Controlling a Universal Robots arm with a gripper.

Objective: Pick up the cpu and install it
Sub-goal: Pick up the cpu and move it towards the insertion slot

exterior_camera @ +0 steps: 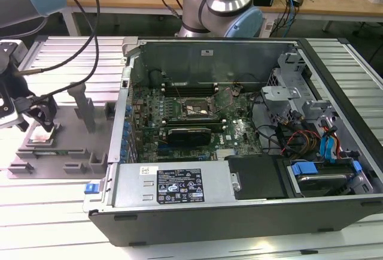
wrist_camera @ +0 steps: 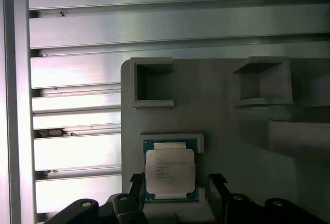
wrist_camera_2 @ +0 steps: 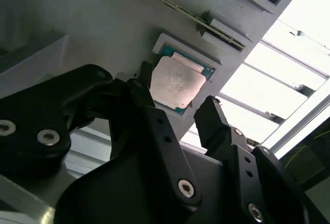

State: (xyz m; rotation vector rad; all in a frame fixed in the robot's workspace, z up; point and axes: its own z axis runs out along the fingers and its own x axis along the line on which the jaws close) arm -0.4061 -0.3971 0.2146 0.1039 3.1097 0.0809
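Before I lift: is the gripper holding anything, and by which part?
Nothing held: the gripper is open, straddling the cpu in its fixture.

Lying open on slatted aluminium table (exterior_camera: 42, 212): computer case (exterior_camera: 239, 218), motherboard (exterior_camera: 179, 107) exposed; grey fixture plate (exterior_camera: 69, 147) just beside, at the exterior view's left.

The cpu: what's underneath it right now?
The cpu sits in a shallow framed recess of the grey fixture plate. The recess floor beneath is hidden by the chip.
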